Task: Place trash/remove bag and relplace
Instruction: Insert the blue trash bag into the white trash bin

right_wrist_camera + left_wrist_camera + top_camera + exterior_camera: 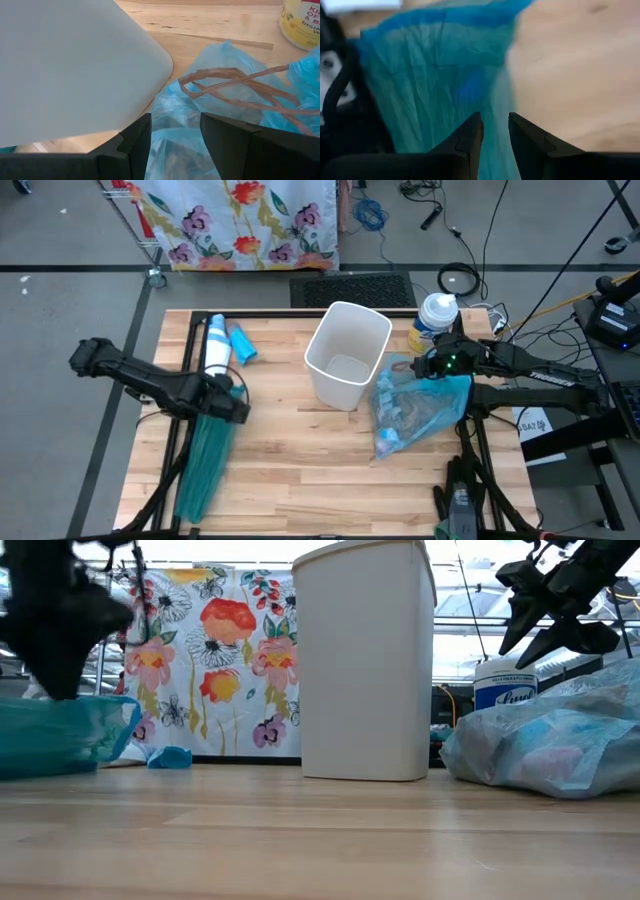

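The white bin (pixel 346 360) stands empty at the table's middle. To its right the pale-blue bag (pixel 420 412) lies on its side on the table, with scraps of trash (pixel 398 423) showing through it. Brown tie strings (pixel 235 80) lie across its top. My right gripper (pixel 175 130) is open and hangs just above the bag's far end, beside the bin, touching nothing. The teal-green bag (pixel 205 462) lies stretched out near the left edge. My left gripper (pixel 228 398) is part open above its far end. My left gripper holds nothing between its two fingers above the bag's far end (pixel 496 120), coming from above and slanting down. The rest of the bag (pixel 60 735) trails toward the near edge and rests on the table.
A white roll (pixel 215 343) and a small blue piece (pixel 243 345) lie at the far left. A wipes canister (pixel 437 318) stands behind the right gripper. Bare wood (pixel 320 480) lies in front of the bin. A flowered cloth (pixel 215 650) hangs beyond the table.
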Robot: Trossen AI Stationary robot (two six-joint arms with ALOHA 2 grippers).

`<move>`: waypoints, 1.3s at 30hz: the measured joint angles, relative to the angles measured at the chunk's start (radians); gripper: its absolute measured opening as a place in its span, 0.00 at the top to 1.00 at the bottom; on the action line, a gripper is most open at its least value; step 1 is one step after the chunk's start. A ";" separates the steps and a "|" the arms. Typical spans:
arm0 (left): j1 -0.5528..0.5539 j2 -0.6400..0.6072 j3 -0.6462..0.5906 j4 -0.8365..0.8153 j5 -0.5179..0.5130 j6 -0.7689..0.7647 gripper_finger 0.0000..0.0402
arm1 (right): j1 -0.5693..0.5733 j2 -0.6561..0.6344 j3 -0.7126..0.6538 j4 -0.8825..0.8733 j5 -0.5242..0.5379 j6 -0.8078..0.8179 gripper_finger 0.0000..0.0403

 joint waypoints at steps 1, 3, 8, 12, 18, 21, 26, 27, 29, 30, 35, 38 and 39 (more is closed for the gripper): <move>-0.004 0.002 -0.028 0.006 0.009 -0.019 0.75 | 0.000 0.000 0.000 0.000 -0.001 0.000 0.60; -0.009 0.011 -0.074 0.017 0.010 -0.050 0.75 | 0.000 0.000 0.000 0.000 -0.003 0.000 0.60; -0.005 0.035 -0.127 0.084 -0.033 -0.049 0.75 | 0.005 0.000 0.000 0.001 -0.007 -0.003 0.60; -0.001 0.046 -0.182 0.170 0.003 -0.058 0.77 | 0.026 0.000 0.000 0.001 -0.007 -0.004 0.60; -0.001 0.047 -0.242 0.355 0.064 -0.059 0.97 | 0.054 0.000 0.000 0.001 -0.001 -0.008 0.60; -0.001 0.046 -0.216 0.434 0.045 -0.042 0.99 | 0.062 0.000 0.000 0.001 0.000 -0.008 0.60; -0.001 0.046 -0.066 0.455 -0.038 0.111 0.99 | 0.066 0.000 0.000 0.001 0.003 -0.008 0.60; -0.001 0.046 -0.027 0.454 -0.059 0.165 0.99 | 0.066 0.000 0.000 0.002 0.003 -0.008 0.60; 0.003 0.046 0.066 0.431 -0.106 0.276 1.00 | 0.066 0.000 0.000 0.003 0.004 -0.008 0.60; 0.013 0.046 0.117 0.401 -0.124 0.322 1.00 | 0.066 0.000 0.000 0.005 0.004 -0.007 0.60; 0.063 0.046 0.401 0.197 -0.218 0.519 1.00 | 0.071 0.000 0.000 0.025 0.004 -0.002 0.60; 0.092 0.044 0.560 0.115 -0.286 0.614 1.00 | 0.085 0.000 0.000 0.045 0.005 -0.001 0.60; 0.101 0.044 0.603 0.105 -0.301 0.642 1.00 | 0.091 0.000 0.000 0.052 0.005 -0.001 0.60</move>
